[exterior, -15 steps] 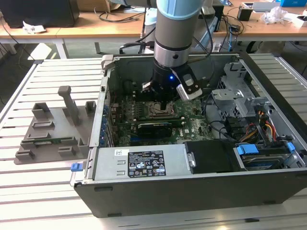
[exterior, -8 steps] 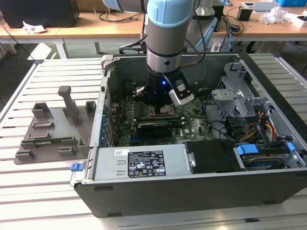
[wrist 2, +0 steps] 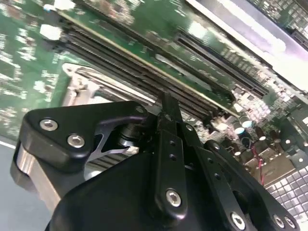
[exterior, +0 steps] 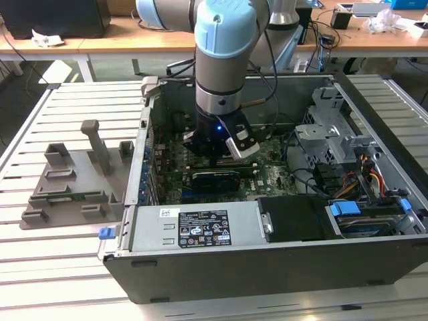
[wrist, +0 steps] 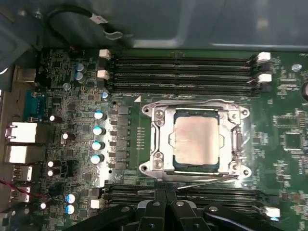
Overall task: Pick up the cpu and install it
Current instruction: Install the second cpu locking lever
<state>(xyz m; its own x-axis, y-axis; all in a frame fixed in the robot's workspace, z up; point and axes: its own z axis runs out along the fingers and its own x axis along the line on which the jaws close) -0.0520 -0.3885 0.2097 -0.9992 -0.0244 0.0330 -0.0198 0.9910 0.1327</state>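
Note:
The cpu (wrist: 196, 142), a flat square chip with a dull silver top, lies inside the metal socket frame (wrist: 159, 144) on the green motherboard (wrist: 288, 110) in the first wrist view. My gripper (wrist: 166, 196) is shut, its black fingers pressed together with nothing between them, and it hovers just off one side of the socket, beside a thin wire lever (wrist: 207, 182). In the second wrist view the closed fingertips (wrist 2: 168, 103) point down at the board next to the socket frame (wrist 2: 79, 89). The exterior view has the gripper (exterior: 217, 155) low inside the open computer case (exterior: 267, 261).
Rows of black memory slots (wrist: 183, 72) flank the socket on both sides. A power supply (exterior: 194, 227) and a drive cage (exterior: 334, 134) crowd the case. A grey fixture plate (exterior: 70, 184) with upright posts lies on the slatted table at the exterior view's left.

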